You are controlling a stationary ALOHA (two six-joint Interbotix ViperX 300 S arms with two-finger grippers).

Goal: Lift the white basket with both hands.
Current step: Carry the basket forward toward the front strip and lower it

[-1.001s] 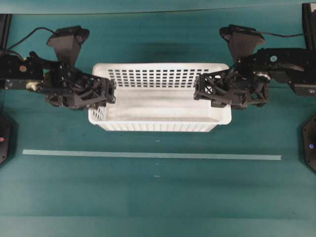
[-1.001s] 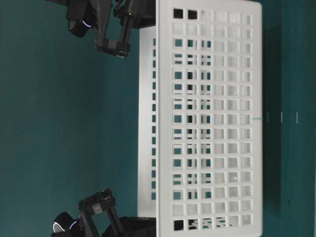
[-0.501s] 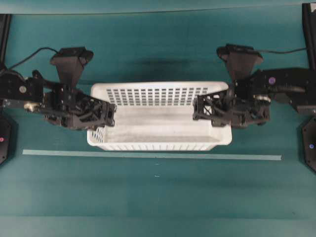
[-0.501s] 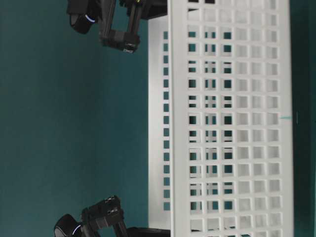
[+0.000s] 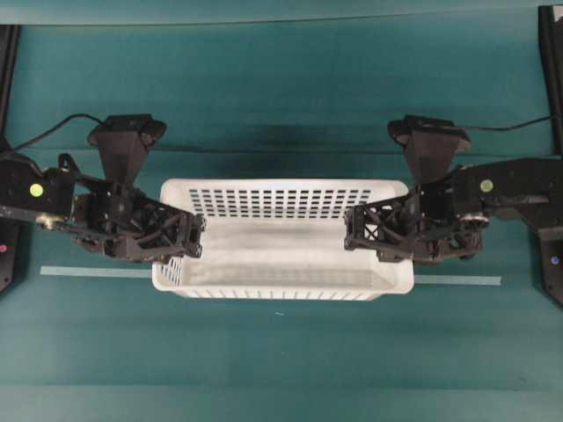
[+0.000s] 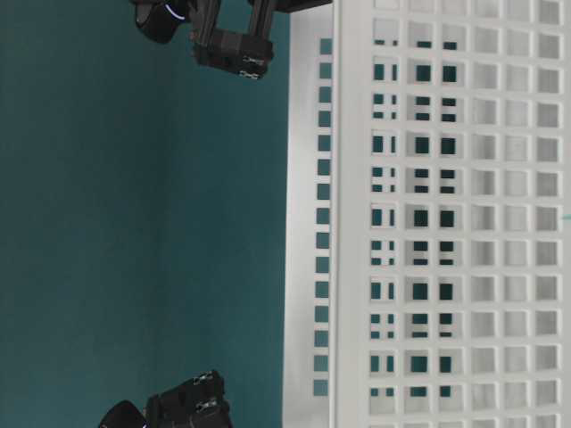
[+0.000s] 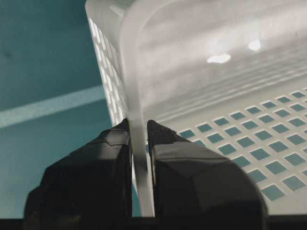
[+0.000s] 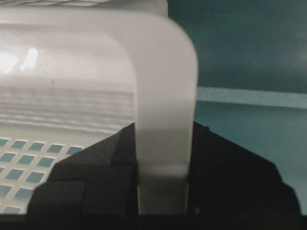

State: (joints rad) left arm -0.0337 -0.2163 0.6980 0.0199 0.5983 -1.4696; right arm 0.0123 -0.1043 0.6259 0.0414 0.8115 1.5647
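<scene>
Grippers (image 5: 195, 239) (image 5: 350, 230) on white basket (image 5: 281, 237) ends, crosswise

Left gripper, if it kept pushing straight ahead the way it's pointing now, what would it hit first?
The left gripper is already shut on the end wall of the white basket, so it would bear on that wall at once. Beyond that lies the table top, a short way below.

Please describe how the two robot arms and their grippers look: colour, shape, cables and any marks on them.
Both arms are matte black and jointed. The left gripper and right gripper have open, truss-like fingers with smooth faceted tips. A wedge-shaped black camera housing tops each wrist, with a thin black cable trailing away. Each arm bears a small yellow-green round mark.
</scene>
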